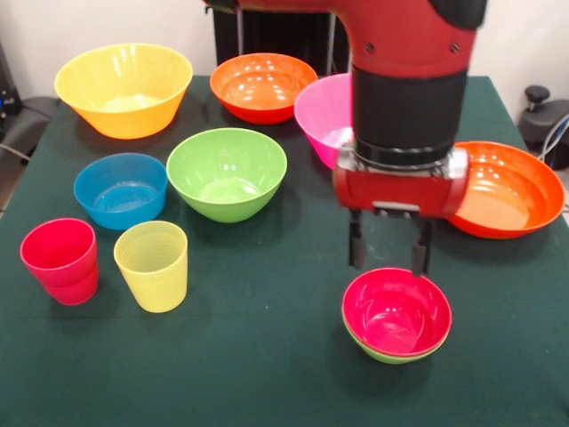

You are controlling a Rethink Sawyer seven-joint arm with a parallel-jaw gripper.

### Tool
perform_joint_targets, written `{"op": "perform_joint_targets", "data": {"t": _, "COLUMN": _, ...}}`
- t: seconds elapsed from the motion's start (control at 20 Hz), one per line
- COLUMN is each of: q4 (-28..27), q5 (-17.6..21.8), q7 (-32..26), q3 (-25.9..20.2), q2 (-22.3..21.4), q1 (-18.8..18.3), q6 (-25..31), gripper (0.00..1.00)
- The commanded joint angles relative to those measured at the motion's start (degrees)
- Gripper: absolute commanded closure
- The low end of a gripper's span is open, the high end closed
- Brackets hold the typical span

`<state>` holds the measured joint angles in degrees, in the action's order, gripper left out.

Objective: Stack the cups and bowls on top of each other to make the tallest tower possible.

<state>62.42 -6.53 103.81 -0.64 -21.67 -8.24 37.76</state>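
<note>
Gripper [388, 253]: we see it hanging spread and empty just above the far rim of the tower [396, 315], a red bowl nested in a light-green one at near right | Risk: we judge a descending finger could clip that rim and tip the pair | Next bowls: pink bowl [325, 116] and orange bowl [502, 189] sit behind.

A dark green tabletop [267, 374] fills most of the view. Behind the tabletop stands a pale wall [107, 27], with a black panel [284, 31] against it. Dark equipment [542, 116] sits off the tabletop's right edge.
</note>
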Motion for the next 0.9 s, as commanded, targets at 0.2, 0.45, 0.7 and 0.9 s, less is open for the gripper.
{"op": "perform_joint_targets", "data": {"t": 0.2, "q4": 11.0, "q5": 8.3, "q7": -9.4, "q3": -1.9, "q2": -4.3, "q1": -3.8, "q6": 6.1, "gripper": 0.0}}
{"op": "perform_joint_targets", "data": {"t": 0.45, "q4": 14.4, "q5": 10.8, "q7": -10.3, "q3": -3.1, "q2": -5.5, "q1": -6.5, "q6": 4.6, "gripper": 0.0}}
{"op": "perform_joint_targets", "data": {"t": 0.7, "q4": 18.2, "q5": 13.4, "q7": -10.7, "q3": -5.0, "q2": -6.1, "q1": -9.4, "q6": 0.9, "gripper": 0.0}}
{"op": "perform_joint_targets", "data": {"t": 0.9, "q4": 20.0, "q5": 15.8, "q7": -11.0, "q3": -6.2, "q2": -6.2, "q1": -11.5, "q6": -1.1, "gripper": 0.0}}
